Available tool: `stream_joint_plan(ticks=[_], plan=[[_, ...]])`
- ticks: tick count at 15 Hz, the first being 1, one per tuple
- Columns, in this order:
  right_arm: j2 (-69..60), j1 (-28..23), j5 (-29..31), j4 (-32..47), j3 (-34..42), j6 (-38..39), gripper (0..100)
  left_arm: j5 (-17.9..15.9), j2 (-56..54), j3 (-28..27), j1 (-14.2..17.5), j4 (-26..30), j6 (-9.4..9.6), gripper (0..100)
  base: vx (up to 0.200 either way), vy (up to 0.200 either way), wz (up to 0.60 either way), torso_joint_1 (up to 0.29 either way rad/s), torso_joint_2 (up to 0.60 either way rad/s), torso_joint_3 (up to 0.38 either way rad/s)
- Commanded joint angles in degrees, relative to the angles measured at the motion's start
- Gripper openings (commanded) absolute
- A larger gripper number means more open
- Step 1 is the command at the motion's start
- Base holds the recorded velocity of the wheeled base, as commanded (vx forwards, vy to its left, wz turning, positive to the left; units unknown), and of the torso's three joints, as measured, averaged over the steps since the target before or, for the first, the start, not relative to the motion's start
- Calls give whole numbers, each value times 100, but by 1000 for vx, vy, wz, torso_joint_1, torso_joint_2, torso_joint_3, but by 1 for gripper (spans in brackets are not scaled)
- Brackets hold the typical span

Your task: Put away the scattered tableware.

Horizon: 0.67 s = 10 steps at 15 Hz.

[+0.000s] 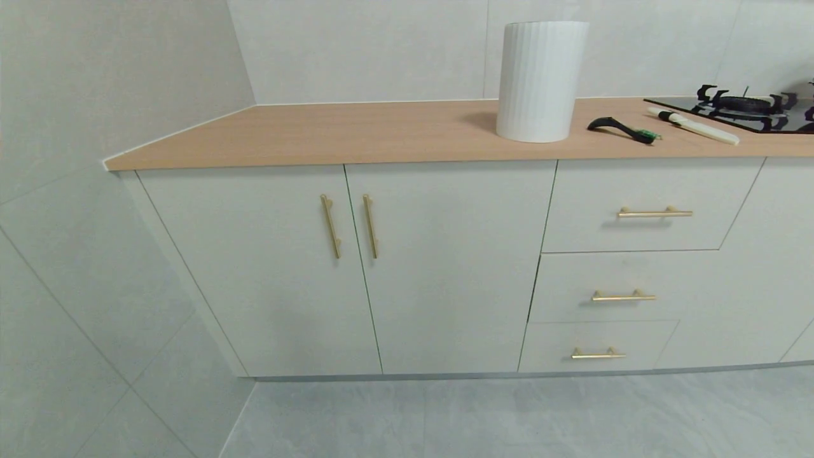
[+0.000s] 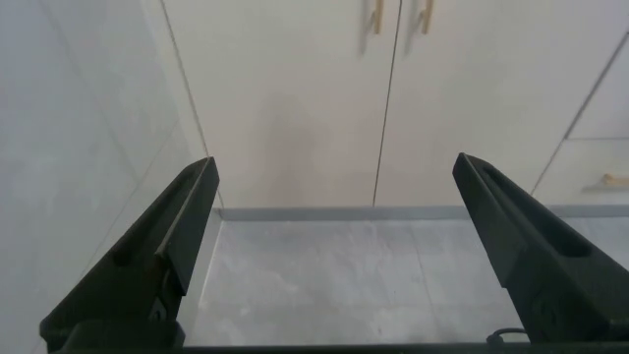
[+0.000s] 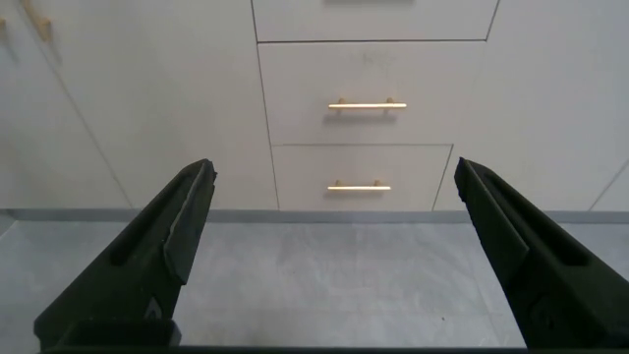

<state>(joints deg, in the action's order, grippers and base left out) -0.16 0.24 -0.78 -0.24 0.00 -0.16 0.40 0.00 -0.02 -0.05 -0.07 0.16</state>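
On the wooden countertop (image 1: 318, 133) at the right stands a tall white ribbed container (image 1: 540, 83). Just right of it lie a black-handled utensil (image 1: 620, 129) and a long white utensil (image 1: 693, 125). My left gripper (image 2: 334, 162) hangs open and holds nothing, low over the grey floor in front of the cabinet doors (image 2: 295, 98). Open and also holding nothing, my right gripper (image 3: 334, 167) is low over the floor facing the lower drawers (image 3: 366, 103).
A black gas hob (image 1: 744, 111) sits at the counter's far right. Below the counter are two doors with gold handles (image 1: 350, 226) and three drawers (image 1: 648, 210). A tiled wall (image 1: 95, 191) closes the left side. The floor (image 1: 509, 413) in front is open.
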Motion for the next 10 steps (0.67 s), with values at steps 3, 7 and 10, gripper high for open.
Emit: stream_joint_plan(ticks=[3,7,10], plan=[[16,2,-1,-2,0,-2,100,13,9,2,5,-1,-16,100,200,0,0,4,-1,2],[16,2,-1,-2,0,-2,100,13,9,2,5,-1,-7,100,50,0,0,1,1,-1],[16,2,-1,-2,0,-2,100,13,9,2,-4,-1,-7,100,0,0,0,0,0,0]])
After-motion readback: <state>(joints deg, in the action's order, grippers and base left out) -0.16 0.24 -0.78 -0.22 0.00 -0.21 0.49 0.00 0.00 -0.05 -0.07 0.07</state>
